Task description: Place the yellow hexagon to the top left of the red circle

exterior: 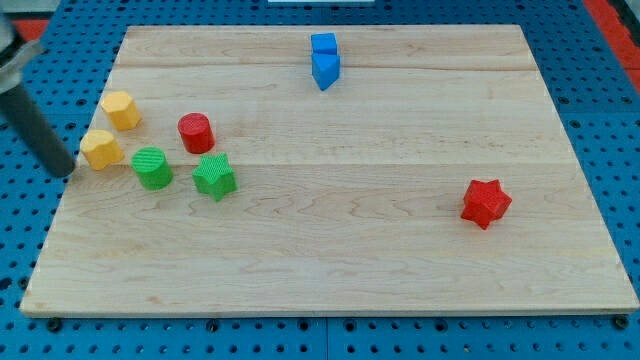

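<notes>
Two yellow blocks lie near the board's left edge: a yellow hexagon (120, 109) above and a second yellow block (101, 149) below it, its shape unclear. The red circle (195, 132) stands right of them. The upper yellow hexagon is up and to the left of the red circle. My tip (67, 170) is at the board's left edge, just left of the lower yellow block, with a small gap between them.
A green circle (152, 167) and a green star (214, 176) lie below the red circle. Two blue blocks (324, 44) (326, 70) sit at the top middle. A red star (486, 203) lies at the right. The wooden board (330, 270) rests on a blue pegboard.
</notes>
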### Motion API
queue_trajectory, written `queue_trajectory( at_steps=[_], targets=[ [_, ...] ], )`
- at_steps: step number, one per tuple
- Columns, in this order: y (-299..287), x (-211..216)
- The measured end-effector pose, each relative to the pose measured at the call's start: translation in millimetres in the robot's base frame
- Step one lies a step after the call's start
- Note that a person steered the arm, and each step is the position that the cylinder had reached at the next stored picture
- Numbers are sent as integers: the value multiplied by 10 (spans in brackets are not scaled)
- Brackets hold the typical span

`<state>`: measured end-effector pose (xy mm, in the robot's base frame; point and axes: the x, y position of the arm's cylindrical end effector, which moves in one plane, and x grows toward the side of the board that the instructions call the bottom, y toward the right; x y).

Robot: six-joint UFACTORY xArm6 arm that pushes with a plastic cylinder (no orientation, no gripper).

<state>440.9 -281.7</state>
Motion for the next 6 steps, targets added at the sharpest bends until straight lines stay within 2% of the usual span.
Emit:
queue_trajectory(
  at_steps=[1,2,3,4,5,6],
  targets=[
    [269,-182],
    [-208,-144],
    [55,-629],
    [637,-799],
    [246,-912],
    [164,-1544]
  ],
)
